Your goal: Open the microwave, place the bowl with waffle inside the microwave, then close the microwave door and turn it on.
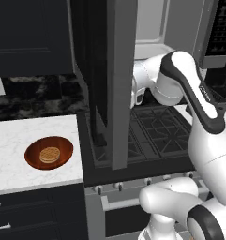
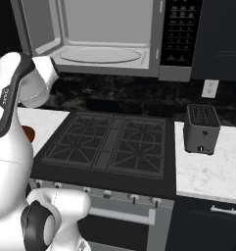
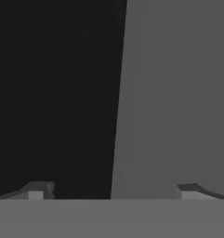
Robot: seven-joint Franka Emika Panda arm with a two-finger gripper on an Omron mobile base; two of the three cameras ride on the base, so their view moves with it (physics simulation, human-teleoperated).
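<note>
The microwave (image 2: 156, 68) hangs above the stove with its door (image 1: 120, 84) swung wide open toward me; the light grey cavity and round turntable (image 2: 100, 55) are bare. My arm reaches up to the door, its wrist (image 1: 143, 80) passing behind the door's edge. In the hand view my gripper (image 3: 115, 191) is open, its fingertips (image 3: 36, 190) far apart and close to the door's dark glass (image 3: 53, 93) and grey frame (image 3: 178, 93), holding nothing. The reddish-brown bowl (image 1: 63, 158) sits on the left counter with the waffle (image 1: 49, 154) in it.
A black gas stove (image 2: 109, 142) lies below the microwave. A small grey toaster (image 2: 201, 128) stands on the right counter (image 2: 212, 171). The white marble counter (image 1: 20, 133) holds the bowl. The microwave's dark button panel (image 2: 180, 29) is at its right side.
</note>
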